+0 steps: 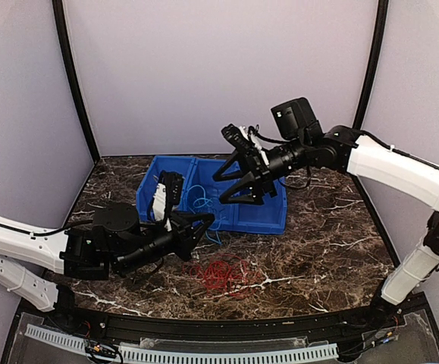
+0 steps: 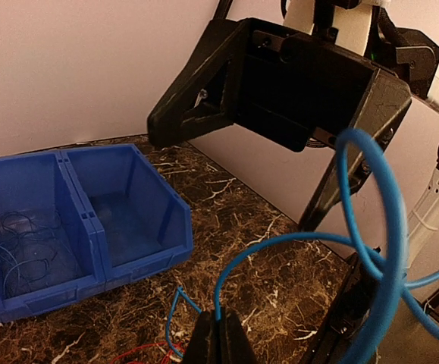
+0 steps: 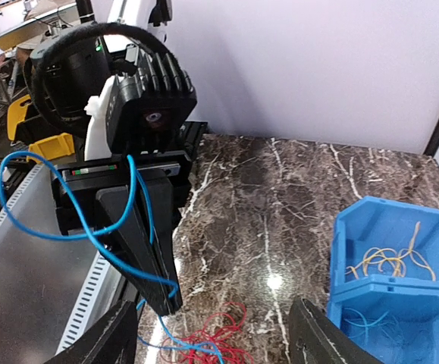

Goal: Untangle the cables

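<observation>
Blue cable [image 2: 392, 243] is pinched in the left gripper [image 1: 204, 224], whose fingers are pressed together on it. From the pinch it rises in wide loops ahead of the fingertips, and one thin strand trails down toward the table [image 1: 333, 243] below them. Just to the right of this gripper and nearer the arm bases, a loose heap of red cable [image 1: 223, 273] lies on the dark marbled table, apart from the fingers. Beyond the left gripper stands a blue bin [image 1: 268, 220] with three compartments. Seen from the right wrist, one compartment holds a curl of yellow cable [image 3: 386, 262] and the one next to it holds thin blue strands [image 3: 367, 322]. Over the bin hangs the right gripper [image 1: 221, 189], its fingers spread wide apart with nothing between them and its tips pointing toward the left gripper. The two grippers are near each other but do not touch. The blue loops stand between them, and I cannot tell whether a loop brushes the right gripper.
</observation>
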Action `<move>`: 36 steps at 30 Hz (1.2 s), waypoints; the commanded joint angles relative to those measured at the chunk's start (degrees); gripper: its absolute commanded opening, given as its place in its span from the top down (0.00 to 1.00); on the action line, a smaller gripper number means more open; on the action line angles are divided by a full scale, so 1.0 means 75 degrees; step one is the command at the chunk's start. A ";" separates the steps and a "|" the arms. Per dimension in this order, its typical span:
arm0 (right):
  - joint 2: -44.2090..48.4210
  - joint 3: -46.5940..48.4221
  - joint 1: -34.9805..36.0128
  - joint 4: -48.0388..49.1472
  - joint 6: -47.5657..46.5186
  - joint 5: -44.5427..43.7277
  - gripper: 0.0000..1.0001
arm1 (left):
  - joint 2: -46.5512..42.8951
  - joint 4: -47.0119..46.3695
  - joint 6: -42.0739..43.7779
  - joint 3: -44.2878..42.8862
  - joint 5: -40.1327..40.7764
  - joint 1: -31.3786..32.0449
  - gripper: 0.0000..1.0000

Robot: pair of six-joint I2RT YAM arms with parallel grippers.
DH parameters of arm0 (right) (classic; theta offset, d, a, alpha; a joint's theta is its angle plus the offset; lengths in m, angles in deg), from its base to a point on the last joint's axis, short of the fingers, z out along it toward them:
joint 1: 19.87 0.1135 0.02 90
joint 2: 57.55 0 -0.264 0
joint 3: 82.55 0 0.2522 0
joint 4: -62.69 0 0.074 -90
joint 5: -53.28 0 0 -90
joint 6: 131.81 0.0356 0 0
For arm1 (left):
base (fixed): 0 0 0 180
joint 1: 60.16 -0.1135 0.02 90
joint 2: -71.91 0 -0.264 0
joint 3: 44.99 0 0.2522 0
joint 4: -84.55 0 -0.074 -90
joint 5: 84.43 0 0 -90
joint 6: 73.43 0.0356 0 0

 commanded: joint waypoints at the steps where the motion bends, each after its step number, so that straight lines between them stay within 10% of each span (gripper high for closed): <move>1: -0.0284 0.0191 0.0326 -0.0373 -0.0219 0.0519 0.30 | 0.0352 -0.0124 0.0047 -0.0467 -0.0767 0.0020 1.00; 8: 0.0033 -0.0425 0.0363 -0.0119 -0.0339 0.0814 0.49 | 0.0605 -0.0271 0.0048 -0.0551 -0.0937 0.0020 1.00; 12: 0.0050 -0.0494 0.0363 0.0049 -0.0220 0.0797 1.00 | 0.0679 -0.0162 0.0072 -0.0637 -0.0929 0.0020 1.00; 36: -0.0184 -0.1386 -0.2115 0.0059 -0.0414 -0.0329 1.00 | -0.4675 0.2491 -0.1180 0.1370 0.1916 0.0020 1.00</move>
